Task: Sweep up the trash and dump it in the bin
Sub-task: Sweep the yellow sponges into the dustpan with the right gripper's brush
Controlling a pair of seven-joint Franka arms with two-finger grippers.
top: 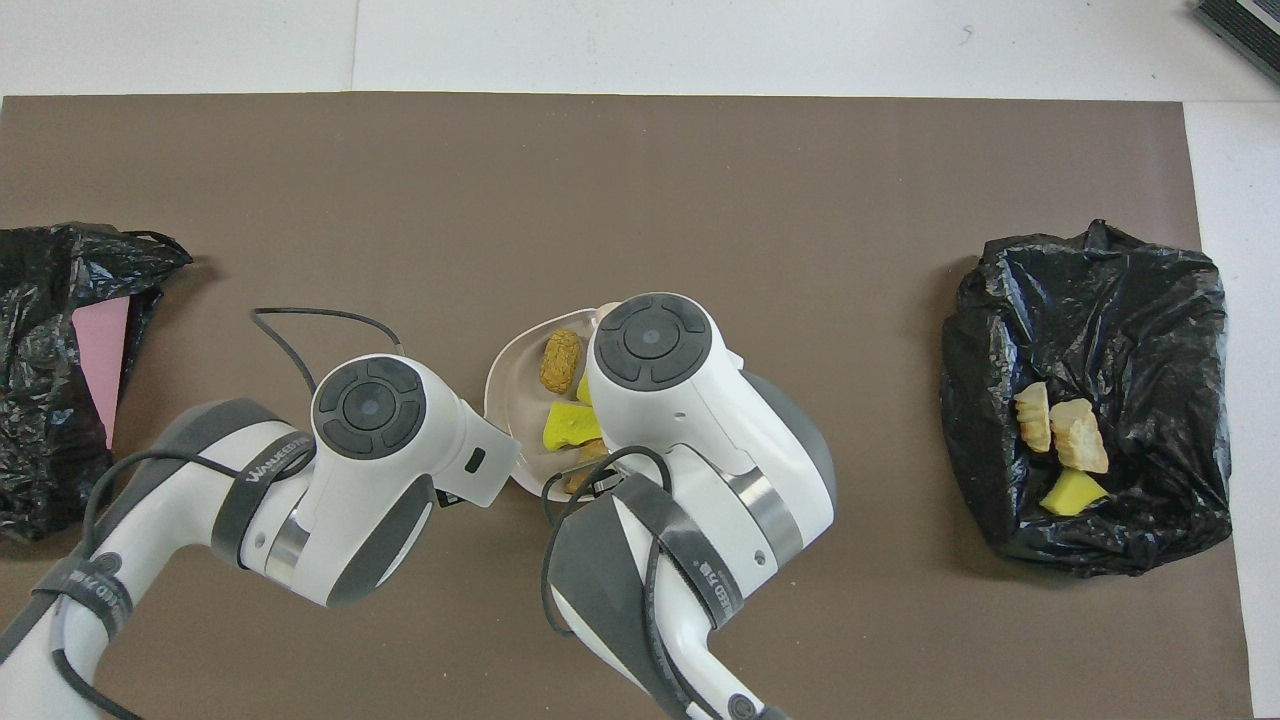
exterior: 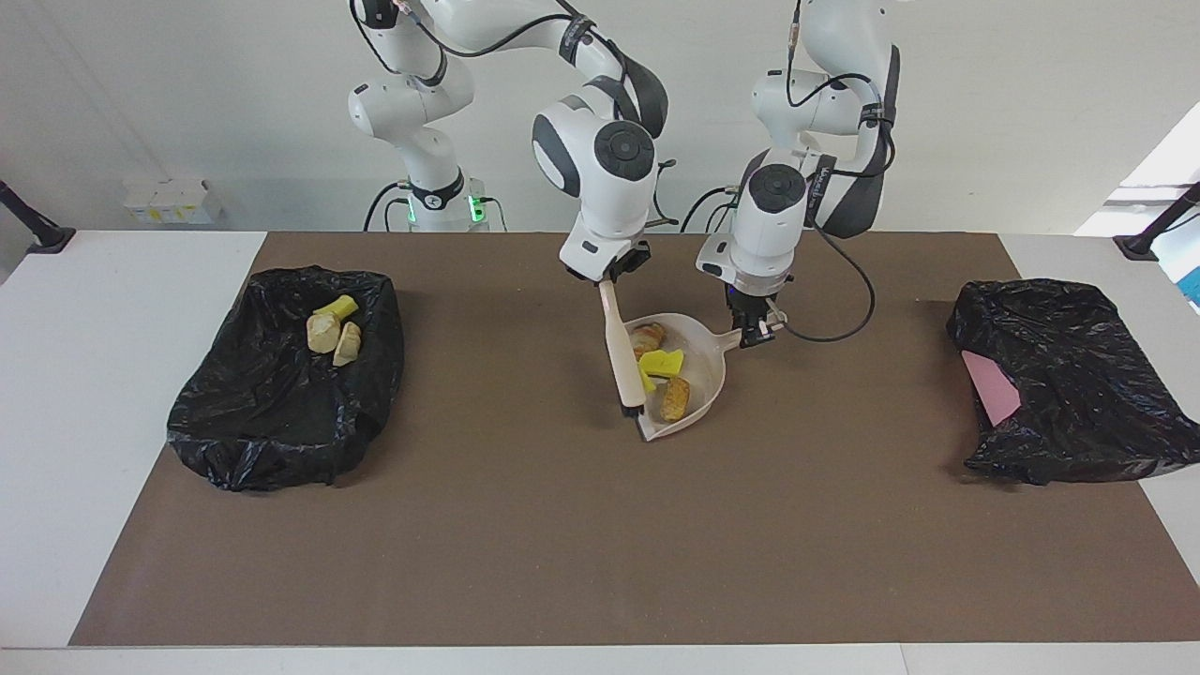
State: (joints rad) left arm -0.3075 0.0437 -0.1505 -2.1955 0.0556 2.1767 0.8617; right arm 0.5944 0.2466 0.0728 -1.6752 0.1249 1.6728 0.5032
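Observation:
A beige dustpan sits mid-table with trash in it: a brown lump, a yellow chunk and another brown lump. My left gripper is shut on the dustpan's handle. My right gripper is shut on the beige brush, whose black bristles stand at the pan's mouth. The bin, lined with a black bag, lies toward the right arm's end and holds three more pieces. In the overhead view both grippers are hidden under their wrists.
A second black bag with a pink sheet showing inside lies at the left arm's end of the brown mat. A black cable loops from the left wrist over the mat beside the dustpan.

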